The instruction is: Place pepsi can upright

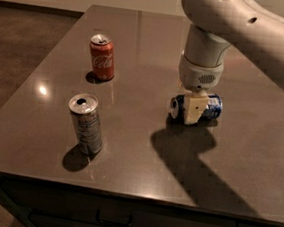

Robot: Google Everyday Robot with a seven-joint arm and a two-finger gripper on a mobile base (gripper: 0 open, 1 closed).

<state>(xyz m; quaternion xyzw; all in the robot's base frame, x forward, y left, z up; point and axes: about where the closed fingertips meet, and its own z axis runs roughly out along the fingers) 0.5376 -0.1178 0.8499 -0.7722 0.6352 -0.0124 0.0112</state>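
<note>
The pepsi can (213, 106) is dark blue with white patches. It lies on its side on the brown table (129, 144), right of centre, with its silver end facing left. My gripper (194, 110) comes straight down from the white arm (203, 56) onto the can's middle and hides part of it. The cream-coloured gripper tip reaches down to the table in front of the can.
A red Coca-Cola can (102, 57) stands upright at the back left. A taller slim silver-grey can (85, 124) stands upright at the front left. The table's front edge runs along the bottom, with drawers below it.
</note>
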